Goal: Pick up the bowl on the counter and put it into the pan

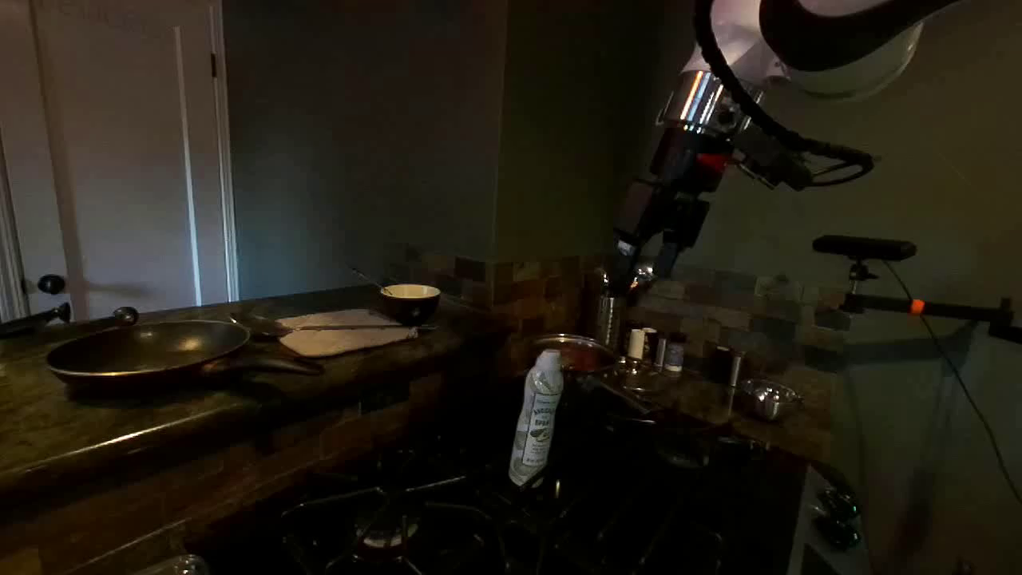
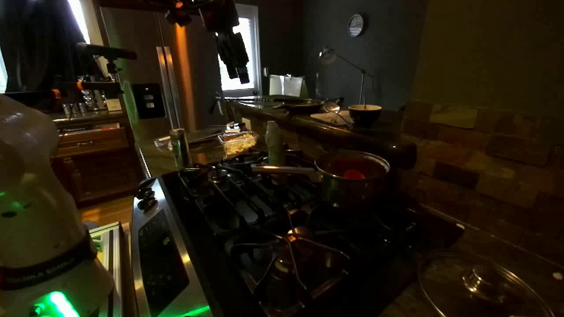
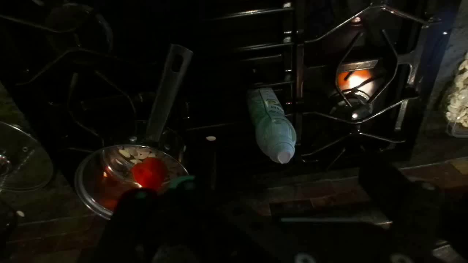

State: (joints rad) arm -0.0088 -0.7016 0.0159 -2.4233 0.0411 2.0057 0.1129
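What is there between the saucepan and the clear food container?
The wrist view shows a pale speck, a spray bottle and burner grates there.

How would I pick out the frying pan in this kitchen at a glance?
In an exterior view, start from the pale door and drop to the raised counter in front of it. The frying pan sits there, left of the dark-sided bowl in that view. Wide and shallow, it has a dark inside and a long handle; the dark-sided bowl is narrower and pale inside.

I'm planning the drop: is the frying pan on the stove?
No, the frying pan sits on the raised counter.
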